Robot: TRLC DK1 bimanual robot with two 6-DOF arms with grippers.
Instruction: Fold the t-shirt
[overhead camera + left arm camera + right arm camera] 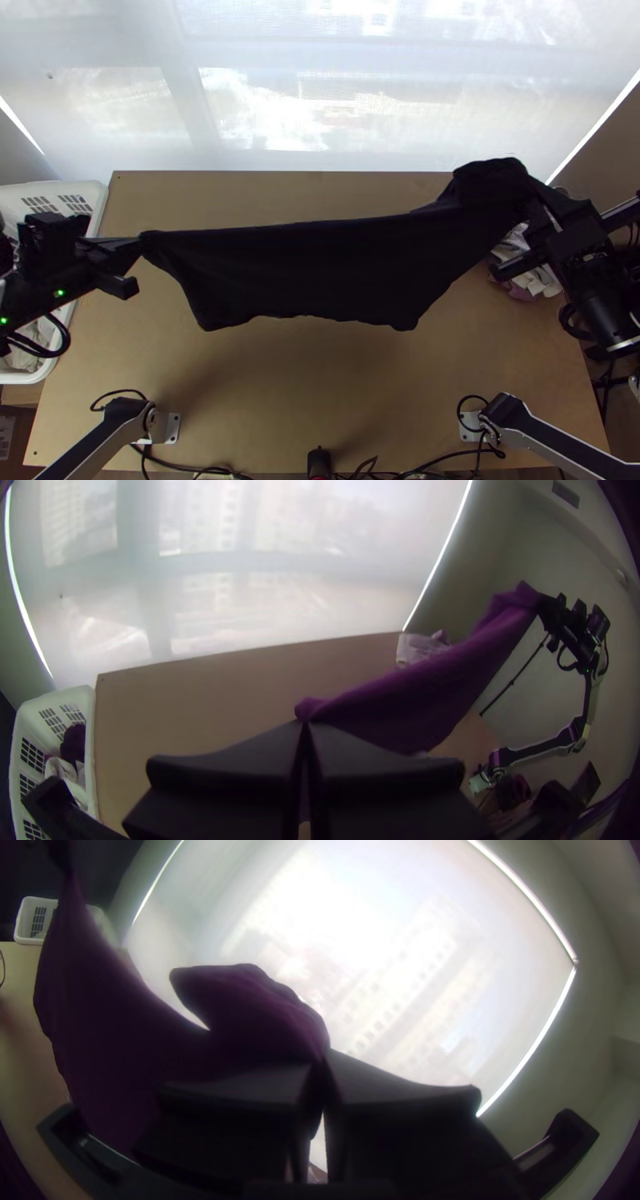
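Stretched between the two grippers, the dark t-shirt (296,272) hangs above the table, its lower edge uneven. My left gripper (141,240) is shut on one end of it at the left. My right gripper (534,210) holds the other end, higher up at the right, where some cloth bunches over the fingers. In the left wrist view the t-shirt (427,687) looks purple and runs from my left gripper (305,725) up to the other arm. The right wrist view has the t-shirt (253,1013) draped beside my right gripper (323,1063), shut on it.
A white laundry basket (94,194) with cloths inside stands at the table's left edge. Light crumpled cloths (538,276) lie at the right edge. The wooden table (320,384) spreads below the t-shirt, with cables along its near edge and a window blind behind.
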